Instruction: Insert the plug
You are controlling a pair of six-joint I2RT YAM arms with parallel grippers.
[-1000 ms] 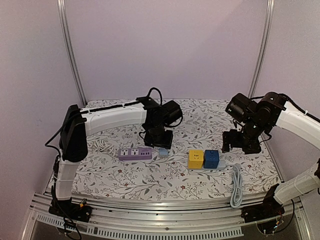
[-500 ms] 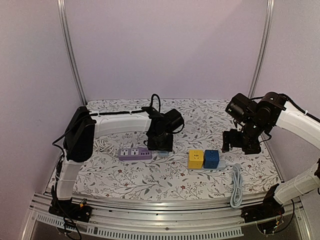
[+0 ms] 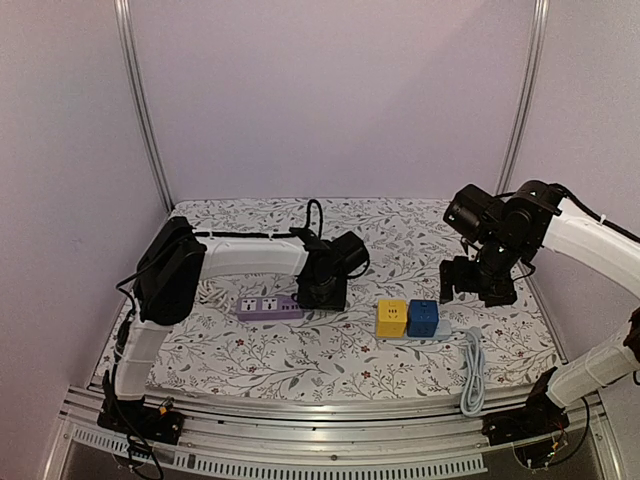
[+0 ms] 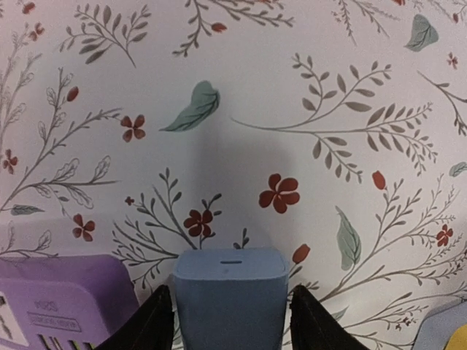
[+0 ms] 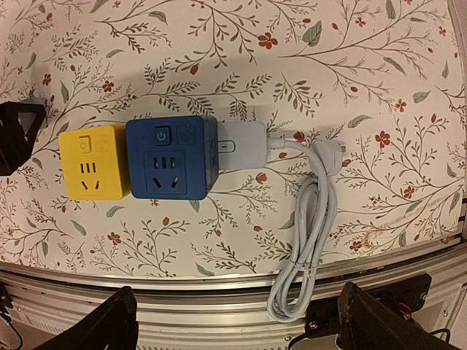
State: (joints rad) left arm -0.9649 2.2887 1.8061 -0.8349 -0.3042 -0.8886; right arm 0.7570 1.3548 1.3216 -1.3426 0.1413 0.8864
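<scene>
Plug (image 4: 230, 299): a small blue-grey block of smooth matt plastic with rounded edges and one short slit near its far rim. It sits on the table (image 4: 241, 109), directly between the left jaws. Its prongs are not in view, so its long axis cannot be told from the wrist picture.

Left jaws: drawn in narrow around the plug, one dark finger (image 4: 157, 328) against or just off each side. A firm grip cannot be confirmed. The overhead view hides the plug under this arm, which is clearly the nearer one.

Purple power strip (image 4: 58, 306): glossy plastic, lying flat just beside the plug on its left in the wrist view. In my judgement it is the likely target, so the coming move turns on a short sideways carry.

Cover of table: pale cloth, printed with leaves and red flowers.

Right jaws: wide apart and holding nothing, well apart from the plug, above a yellow cube socket (image 5: 89, 171), a blue cube socket (image 5: 171, 166) and a coiled grey cord (image 5: 306, 240).
</scene>
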